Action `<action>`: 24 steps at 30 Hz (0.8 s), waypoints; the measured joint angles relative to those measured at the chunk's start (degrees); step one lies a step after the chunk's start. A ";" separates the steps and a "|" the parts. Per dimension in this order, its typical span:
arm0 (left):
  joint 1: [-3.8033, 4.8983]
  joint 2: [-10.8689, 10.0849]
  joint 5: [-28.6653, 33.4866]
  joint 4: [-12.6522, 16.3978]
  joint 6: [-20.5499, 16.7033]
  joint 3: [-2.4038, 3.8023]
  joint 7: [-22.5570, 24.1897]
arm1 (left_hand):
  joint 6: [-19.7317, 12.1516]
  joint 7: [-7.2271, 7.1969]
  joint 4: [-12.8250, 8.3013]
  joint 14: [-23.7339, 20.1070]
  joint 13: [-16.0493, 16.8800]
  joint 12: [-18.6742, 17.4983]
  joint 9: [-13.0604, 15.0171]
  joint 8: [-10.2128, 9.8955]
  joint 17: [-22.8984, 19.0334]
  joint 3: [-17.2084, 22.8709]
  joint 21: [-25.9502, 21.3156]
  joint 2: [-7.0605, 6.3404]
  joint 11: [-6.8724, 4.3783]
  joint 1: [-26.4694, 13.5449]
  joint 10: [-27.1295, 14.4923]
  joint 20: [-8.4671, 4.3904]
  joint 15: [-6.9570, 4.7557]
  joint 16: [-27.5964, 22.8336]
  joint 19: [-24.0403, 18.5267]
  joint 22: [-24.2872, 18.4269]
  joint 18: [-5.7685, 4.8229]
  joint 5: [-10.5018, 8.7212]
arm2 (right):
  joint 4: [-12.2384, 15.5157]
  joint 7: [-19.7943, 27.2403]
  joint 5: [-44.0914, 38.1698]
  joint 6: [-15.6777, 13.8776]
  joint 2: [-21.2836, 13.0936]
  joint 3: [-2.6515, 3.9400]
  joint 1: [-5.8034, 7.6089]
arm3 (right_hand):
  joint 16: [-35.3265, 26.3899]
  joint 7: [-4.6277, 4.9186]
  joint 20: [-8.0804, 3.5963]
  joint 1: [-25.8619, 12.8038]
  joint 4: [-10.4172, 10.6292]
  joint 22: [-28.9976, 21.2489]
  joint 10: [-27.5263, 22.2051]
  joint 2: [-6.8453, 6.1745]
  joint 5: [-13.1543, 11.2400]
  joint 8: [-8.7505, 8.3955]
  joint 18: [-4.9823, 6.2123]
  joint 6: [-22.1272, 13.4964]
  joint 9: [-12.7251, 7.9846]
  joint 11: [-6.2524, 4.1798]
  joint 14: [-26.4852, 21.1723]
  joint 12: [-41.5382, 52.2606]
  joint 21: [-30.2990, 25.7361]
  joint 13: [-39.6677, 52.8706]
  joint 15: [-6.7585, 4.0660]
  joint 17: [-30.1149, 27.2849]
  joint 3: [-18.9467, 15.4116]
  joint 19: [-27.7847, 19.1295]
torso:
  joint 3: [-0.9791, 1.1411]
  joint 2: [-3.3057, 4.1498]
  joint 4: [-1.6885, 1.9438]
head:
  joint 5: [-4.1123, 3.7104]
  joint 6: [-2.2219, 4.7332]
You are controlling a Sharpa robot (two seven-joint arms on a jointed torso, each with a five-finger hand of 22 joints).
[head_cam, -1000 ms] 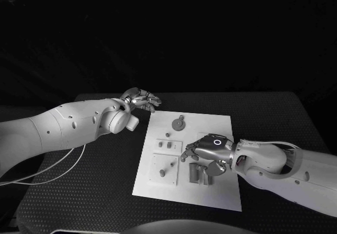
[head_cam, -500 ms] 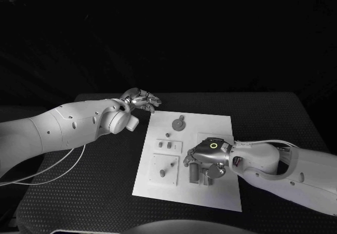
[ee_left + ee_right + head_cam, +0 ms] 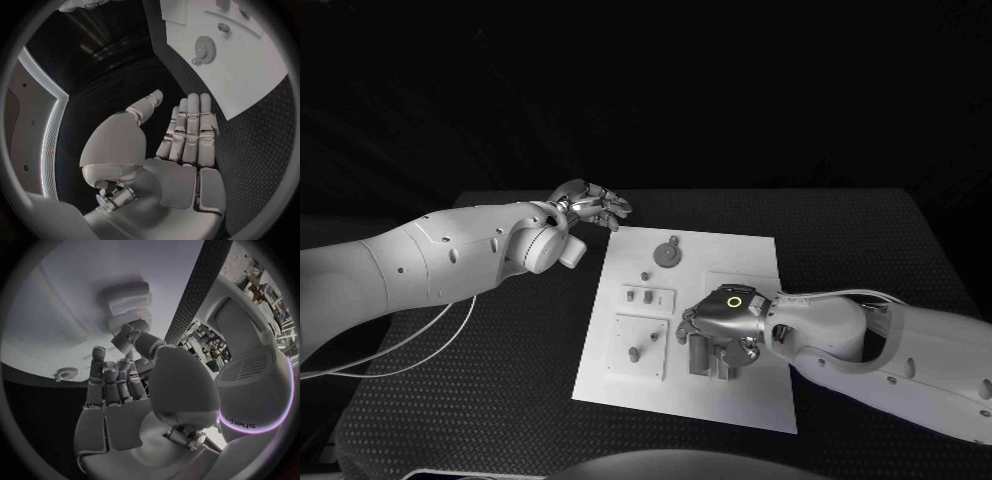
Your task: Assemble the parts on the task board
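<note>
The table (image 3: pixel 488 380) in front of you is black and textured, in a dark room, and the white task board (image 3: pixel 747 250) lies flat in the middle of it. Your parts are spread over the board: a round gear-like part (image 3: pixel 669 254) near the far end, a few small pegs (image 3: pixel 640 296) in the middle, two small pieces on the square plate (image 3: pixel 635 352) at the near left, and a set of upright blocks (image 3: pixel 707 355) at the near middle.

Your right hand (image 3: pixel 721 318) hangs over those blocks, fingers pointing down around them. In the right wrist view the thumb tip (image 3: pixel 127 338) sits at the edge of the stacked blocks (image 3: pixel 128 302) while the other fingers (image 3: pixel 112 375) are bent and close together, so the hand looks part open and holds nothing, though you cannot tell for sure whether the thumb touches.

Your left hand (image 3: pixel 589 203) idles beyond the board's far left corner, off the plate. The left wrist view shows its fingers (image 3: pixel 190 125) extended side by side, thumb apart, nothing in the palm.

Judge the parts as small, rigid and light, probably smooth plastic, so they may slip or tip under a sideways nudge. Take a block by its two opposite flat sides, thumb against finger, low enough not to topple its neighbours. Hold the gear by its rim or raised hub.
</note>
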 measured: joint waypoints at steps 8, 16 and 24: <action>0.00 -0.07 0.00 0.03 0.01 0.00 -0.01 | 0.00 0.00 0.00 0.00 0.00 0.00 0.00 0.00 -0.01 0.00 0.00 0.00 -0.01 0.00 0.01 0.00 0.00 0.00 0.00 0.00 0.00 0.00 | -0.81 0.20 -0.58 -0.17 0.38 0.01 -0.35 | 0.00 1.54 -0.30 0.02 -0.16 0.00 0.53 1.03 0.00 2.12 0.00 3.59 0.58 -0.52 0.40 1.19 0.89 -0.66 -0.40 -0.11 -0.16 0.30 | 0.03 0.01 0.01 | 0.05 -0.24; -0.01 -0.03 0.00 0.04 0.01 0.00 -0.01 | 0.00 0.00 0.00 0.00 0.00 0.00 0.00 0.00 0.05 0.00 0.00 0.00 -0.08 0.00 0.07 0.00 0.00 -0.22 0.00 0.02 0.00 0.00 | -0.98 0.60 -0.87 -0.35 0.42 0.01 -0.42 | 0.00 2.81 -0.63 -0.76 -0.22 0.00 0.94 1.80 -0.01 4.00 0.00 8.22 0.86 -0.93 1.43 2.21 1.90 -1.58 -0.60 -0.05 -0.47 0.63 | 0.03 0.00 -0.01 | 0.05 -0.31; -0.01 -0.01 0.00 0.03 0.01 0.00 -0.02 | 0.00 0.00 0.00 0.00 0.00 0.00 0.00 0.00 0.05 0.00 0.00 0.00 -0.08 0.00 0.08 0.00 0.00 -0.23 0.00 0.04 0.00 0.00 | -1.17 0.89 -0.96 -0.76 0.45 0.01 -0.45 | 0.00 2.63 -0.81 -1.37 -0.24 0.00 1.27 2.40 -0.01 4.33 0.00 9.24 1.22 -1.27 1.66 2.50 2.21 -2.09 -0.84 0.12 -0.73 0.81 | 0.02 -0.01 -0.02 | -0.08 -0.35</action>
